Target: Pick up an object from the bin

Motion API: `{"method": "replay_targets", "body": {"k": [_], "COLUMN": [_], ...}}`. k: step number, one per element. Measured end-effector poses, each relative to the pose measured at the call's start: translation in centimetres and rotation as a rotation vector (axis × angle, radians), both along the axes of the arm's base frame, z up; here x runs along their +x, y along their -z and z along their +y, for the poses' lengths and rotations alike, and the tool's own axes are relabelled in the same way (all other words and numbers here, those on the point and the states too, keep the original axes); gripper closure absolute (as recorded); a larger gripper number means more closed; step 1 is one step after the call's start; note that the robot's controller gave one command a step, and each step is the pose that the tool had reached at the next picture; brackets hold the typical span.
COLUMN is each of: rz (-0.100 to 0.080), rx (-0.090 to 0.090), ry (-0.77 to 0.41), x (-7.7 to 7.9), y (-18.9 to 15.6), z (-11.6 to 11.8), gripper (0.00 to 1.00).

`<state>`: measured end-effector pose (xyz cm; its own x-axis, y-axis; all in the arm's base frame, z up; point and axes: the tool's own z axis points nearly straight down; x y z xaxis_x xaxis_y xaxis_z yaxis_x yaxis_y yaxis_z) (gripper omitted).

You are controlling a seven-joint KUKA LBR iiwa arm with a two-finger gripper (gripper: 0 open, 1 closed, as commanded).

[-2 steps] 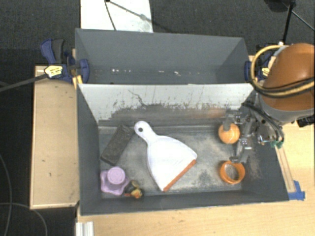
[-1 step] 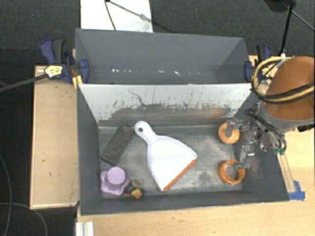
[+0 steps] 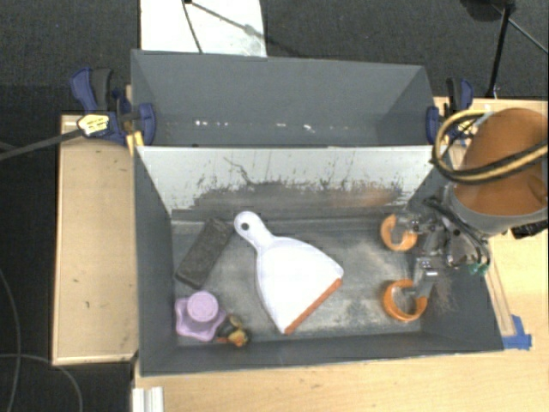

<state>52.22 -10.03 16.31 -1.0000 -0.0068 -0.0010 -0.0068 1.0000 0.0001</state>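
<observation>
Camera view: the claw (image 3: pixel 426 269) hangs low by the right wall of the bin (image 3: pixel 283 178), its two orange ring-shaped fingertips standing wide apart. The white dustpan (image 3: pixel 292 281) lies mid-floor, well apart.

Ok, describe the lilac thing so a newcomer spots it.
Go to the front-left corner of the grey bin, opposite the arm. Below the dark block and left of the white dustpan sits a squat lilac piece with a round cap; nothing else there is purple.
</observation>
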Motion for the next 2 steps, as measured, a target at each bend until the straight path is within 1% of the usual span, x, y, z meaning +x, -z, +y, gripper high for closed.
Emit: {"method": "replay_targets", "body": {"k": [1,2], "rz": [-0.003,-0.003], "rx": [0.0,-0.001], "ry": [-0.006,-0.001], "x": [-2.7,-3.9], "y": [2.2,6.6], "z": [-1.2,-1.4], "gripper": [0.0,0.0]}}
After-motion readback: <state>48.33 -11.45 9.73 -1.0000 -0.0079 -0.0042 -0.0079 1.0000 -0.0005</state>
